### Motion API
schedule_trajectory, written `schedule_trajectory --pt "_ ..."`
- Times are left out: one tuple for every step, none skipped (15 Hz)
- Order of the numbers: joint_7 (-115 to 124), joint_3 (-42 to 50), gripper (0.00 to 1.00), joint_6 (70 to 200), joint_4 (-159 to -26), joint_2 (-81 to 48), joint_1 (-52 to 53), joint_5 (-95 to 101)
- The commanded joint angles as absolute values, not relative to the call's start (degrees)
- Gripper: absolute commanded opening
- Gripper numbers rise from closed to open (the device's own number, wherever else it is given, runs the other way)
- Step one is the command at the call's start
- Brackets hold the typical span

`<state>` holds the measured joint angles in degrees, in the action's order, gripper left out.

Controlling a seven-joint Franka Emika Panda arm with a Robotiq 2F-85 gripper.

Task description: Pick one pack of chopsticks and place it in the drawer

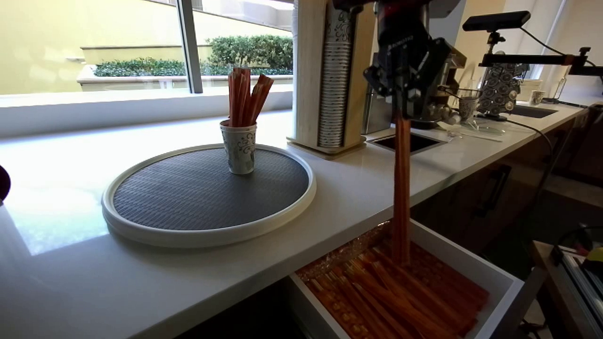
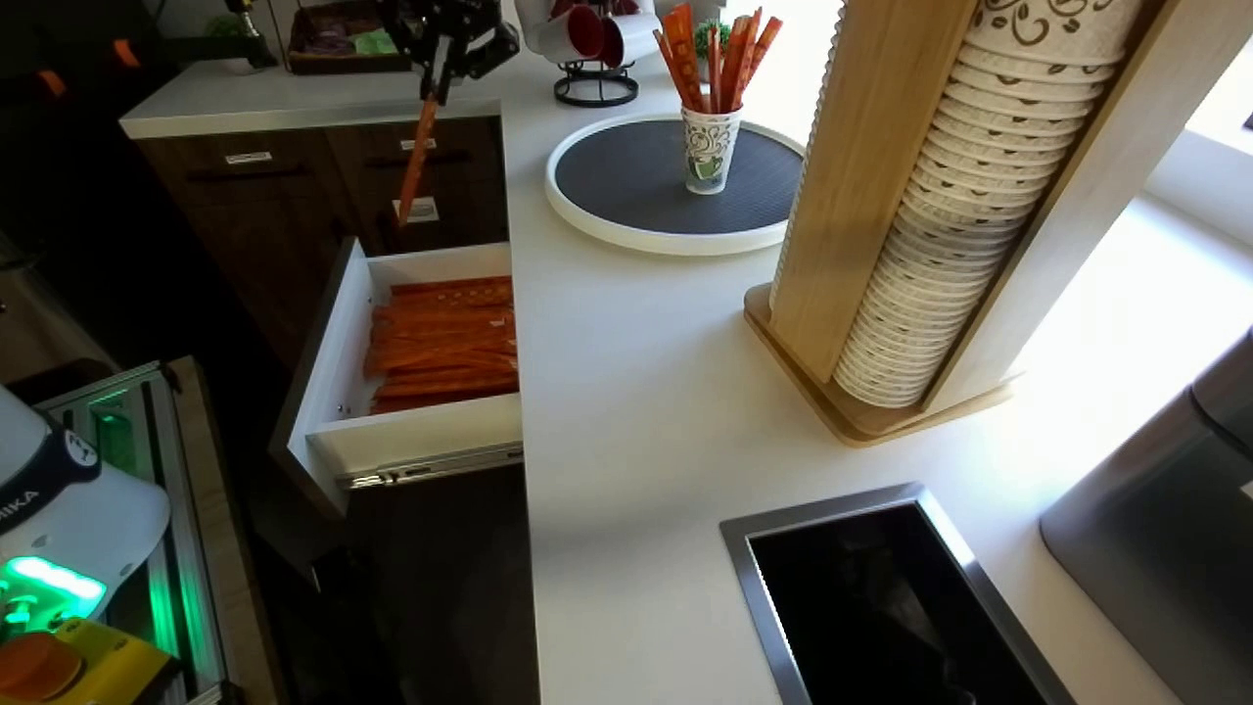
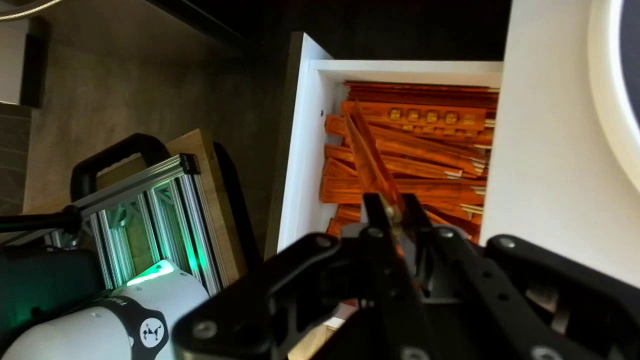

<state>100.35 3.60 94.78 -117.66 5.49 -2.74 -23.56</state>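
Black two-fingered Robotiq gripper (image 3: pixel 392 205) grasps a long, reddish-orange, paper-sleeved chopstick pack (image 1: pixel 402 188), its long axis hanging near-vertical directly beneath the gripper, with the shallow white-walled rectangular drawer (image 2: pixel 421 436) farther below, so placement probably calls for lowering.

Free air lies between the pack of chopsticks (image 1: pixel 402 188) in the claw (image 3: pixel 391 201) and the open drawer (image 2: pixel 421 436), whose walls fence the way down; the surface (image 2: pixel 626 421) covers its back end. A full cup (image 1: pixel 240 150) on the tray (image 1: pixel 198 200) and a tall rack (image 1: pixel 309 77) obstruct; bare surface separates rack from drawer.
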Motion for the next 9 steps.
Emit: schedule_trajectory --pt "100.6 3.2 0.03 95.2 -121.7 5.1 -3.5 -22.1" --pt "100.9 3.2 0.03 95.5 -122.4 4.5 -3.5 -21.7" --pt "102.3 2.9 0.03 96.4 -123.2 3.6 -3.5 -18.4" --pt "104.1 2.8 0.03 96.8 -123.8 2.9 -3.6 -15.4" --pt "101.5 3.3 0.12 95.0 -122.1 3.6 -3.5 -19.0" --pt "102.2 3.3 0.12 95.3 -122.6 3.0 -3.5 -17.3" --pt "102.4 3.3 0.12 95.4 -123.0 2.5 -3.5 -16.5" --pt "102.4 3.3 0.12 95.4 -123.0 2.2 -3.4 -16.2" --pt "102.5 3.3 0.12 95.4 -123.0 2.1 -3.4 -16.2"
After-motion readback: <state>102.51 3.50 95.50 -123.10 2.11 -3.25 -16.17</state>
